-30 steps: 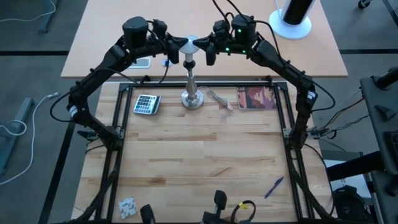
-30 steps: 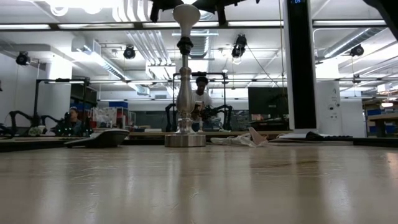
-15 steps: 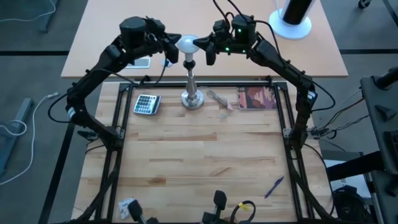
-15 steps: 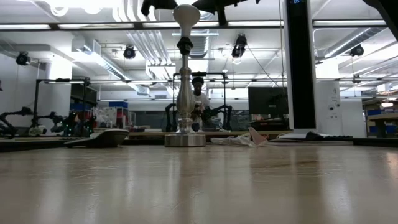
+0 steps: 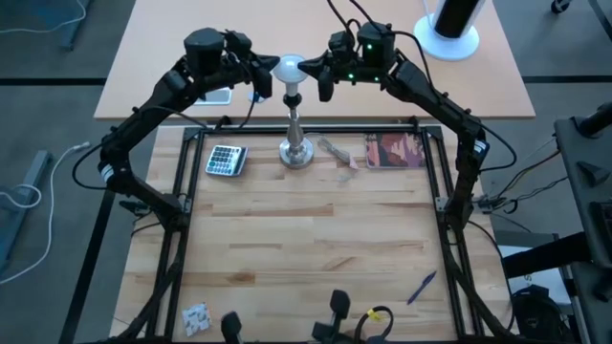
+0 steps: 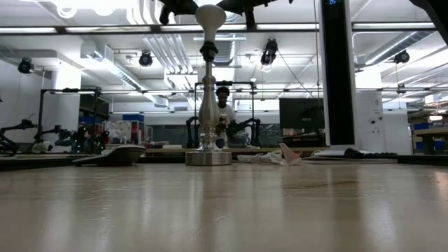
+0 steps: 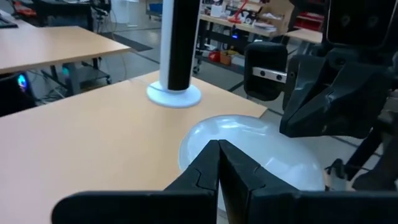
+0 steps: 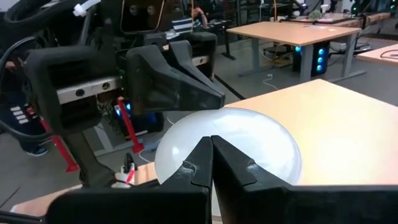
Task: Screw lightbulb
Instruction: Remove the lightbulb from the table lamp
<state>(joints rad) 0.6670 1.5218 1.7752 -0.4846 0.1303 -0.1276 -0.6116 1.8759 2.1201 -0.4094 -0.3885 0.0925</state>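
The white frosted lightbulb sits by its base in the black socket at the top of the silver stand, which stands on the wooden table at the far middle. The bulb also shows in the low view, above the stand. My left gripper is shut, level with the bulb on its left side. My right gripper is shut, level with the bulb on its right side. Each wrist view shows shut fingers with their tips in front of the bulb's glass. My left gripper points its shut fingertips level at the left side of the bulb's glass globe; I cannot tell whether they touch it. My right gripper points its shut fingertips level at the globe's right side; I cannot tell whether they touch it. The bulb stands upright in the socket.
A calculator lies left of the stand's base, a crumpled wrapper and a booklet right of it. A tall cylinder on a white round base stands on the far table. A pen lies near the front right.
My left gripper has come down a little, still beside the bulb, whose round top shows more fully from above. The bulb and stand have stayed where they were.
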